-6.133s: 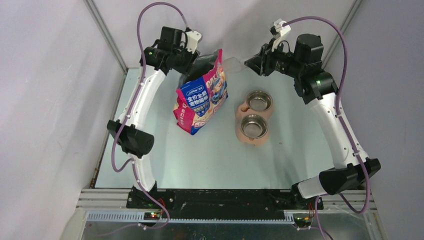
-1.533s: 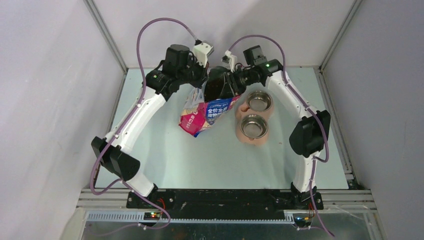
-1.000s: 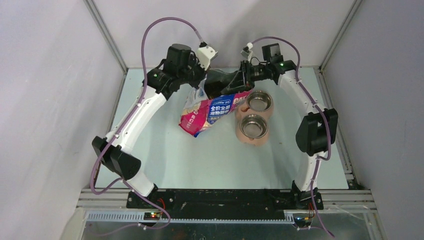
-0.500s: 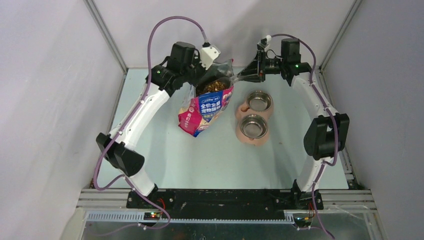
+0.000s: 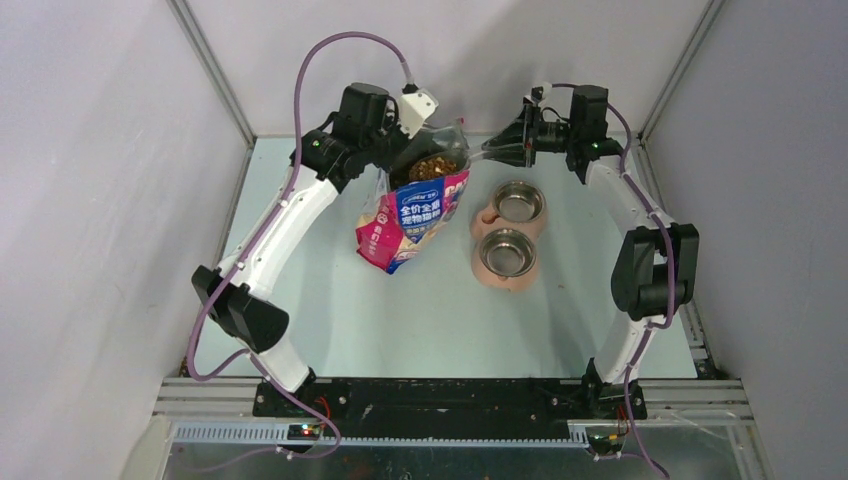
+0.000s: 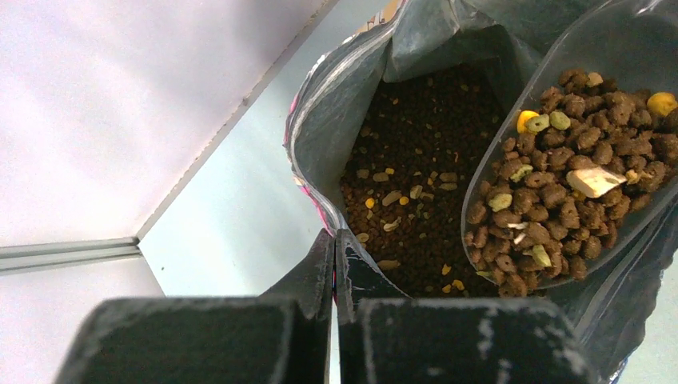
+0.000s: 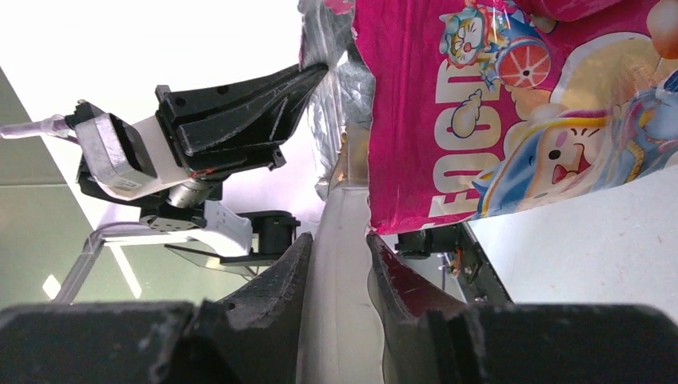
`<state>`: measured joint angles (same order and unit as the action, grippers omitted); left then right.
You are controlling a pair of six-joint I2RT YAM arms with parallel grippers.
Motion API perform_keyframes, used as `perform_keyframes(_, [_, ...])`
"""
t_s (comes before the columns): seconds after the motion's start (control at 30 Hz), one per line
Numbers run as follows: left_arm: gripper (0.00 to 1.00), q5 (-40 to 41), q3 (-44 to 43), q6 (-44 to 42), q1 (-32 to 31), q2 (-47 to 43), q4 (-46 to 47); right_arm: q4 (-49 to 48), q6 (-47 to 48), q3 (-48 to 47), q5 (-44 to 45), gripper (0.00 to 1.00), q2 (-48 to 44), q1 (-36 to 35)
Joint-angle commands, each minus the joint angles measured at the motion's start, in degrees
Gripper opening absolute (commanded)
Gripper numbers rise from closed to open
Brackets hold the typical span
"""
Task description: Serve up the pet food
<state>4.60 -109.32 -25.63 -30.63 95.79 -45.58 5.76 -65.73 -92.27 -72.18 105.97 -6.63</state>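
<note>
The pet food [image 6: 416, 200] is brown kibble inside the open pink and blue bag [image 5: 415, 215]. More pet food [image 6: 572, 192] fills the clear scoop [image 6: 640, 64], which hovers in the bag's mouth [image 5: 432, 165]. My left gripper [image 6: 334, 234] is shut on the bag's near rim and keeps the bag [image 6: 320, 136] open; from above it is at the bag's left top edge [image 5: 395, 168]. My right gripper [image 7: 340, 240] is shut on the scoop's pale handle [image 7: 340, 320], right of the bag [image 7: 512, 104], and shows from above [image 5: 512, 145].
Two steel bowls [image 5: 518, 203] [image 5: 508, 250] sit in a pink stand [image 5: 482, 270] right of the bag, both without food. Grey walls close in the pale table [image 5: 400, 320] on three sides. The left arm's wrist [image 7: 232, 120] shows in the right wrist view.
The right arm dipped the scoop into the bag and drew it back to the mouth, now loaded with kibble. The left gripper closed on the rim, and the bag stands more upright.
</note>
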Motion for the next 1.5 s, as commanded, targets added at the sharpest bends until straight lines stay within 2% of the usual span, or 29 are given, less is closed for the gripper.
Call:
perform_keyframes(0.0, [0.0, 1.4, -2.1, -1.9, 0.0, -1.3, 0.7, -13.7, -11.9, 1.2, -0.1, 0.0, -0.6, -1.0])
perform_keyframes(0.13, [0.0, 2.1, -3.3, -2.2, 0.0, -0.2, 0.4, -21.4, -16.0, 3.0, -1.8, 0.0, 0.4, -1.3])
perform_keyframes(0.27, [0.0, 2.8, -3.6, -3.2, 0.2, 0.0, 0.8, -23.3, -17.1, 3.7, -2.0, 0.0, 0.2, 0.2])
perform_keyframes(0.87, [0.0, 4.0, -2.7, -3.1, 6.0, 0.0, 0.9, -27.1, -18.0, 7.0, -1.5, 0.0, -3.9, 7.5])
perform_keyframes(1.13, [0.0, 0.0, -2.3, -0.6, 6.1, 0.0, 0.0, -27.4, -17.1, 9.6, -1.0, 0.0, -7.1, 9.9])
perform_keyframes(1.47, [0.0, -0.8, -4.3, 0.5, 6.1, 1.9, -0.2, -28.5, -17.4, 11.4, -1.0, 0.0, -9.0, 11.9])
